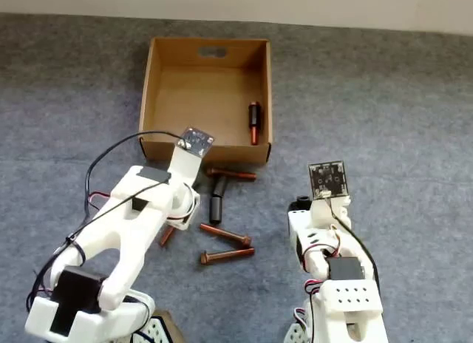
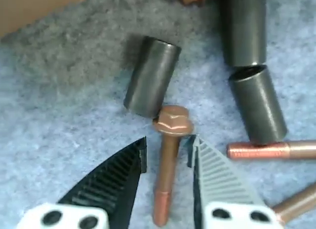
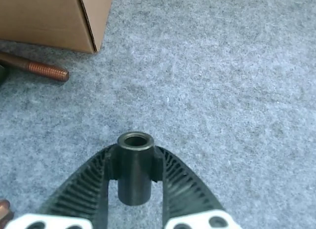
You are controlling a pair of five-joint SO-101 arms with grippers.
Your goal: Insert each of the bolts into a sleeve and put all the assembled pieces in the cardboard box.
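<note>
Straddling a copper bolt (image 2: pixel 167 165) on the grey worktop (image 1: pixel 414 99) with the left jaws spread, one tip to each side of the shank and a gap on both sides. Showing that bolt's hex head right at the end of a tilted sleeve (image 2: pixel 150 76), with two more sleeves (image 2: pixel 256 105) lying end to end just beside it and a loose bolt (image 2: pixel 271 150) near them. Pinching a gripped sleeve (image 3: pixel 134 165) between the right jaws, open bore facing the wrist camera, over the worktop and well apart from the scattered parts. Seen from above with the left arm (image 1: pixel 133 217) over those parts in front of the cardboard box (image 1: pixel 151 99), and the right arm (image 1: pixel 332 269) off to one side. Holding one assembled piece (image 1: pixel 254 123), a dark sleeve on a copper bolt, along the box's inner wall on the right arm's side. Leaving a front bolt (image 1: pixel 230 173) just beside the box's front wall and a pair of bolts (image 1: pixel 225 234) nearer the arms.
</note>
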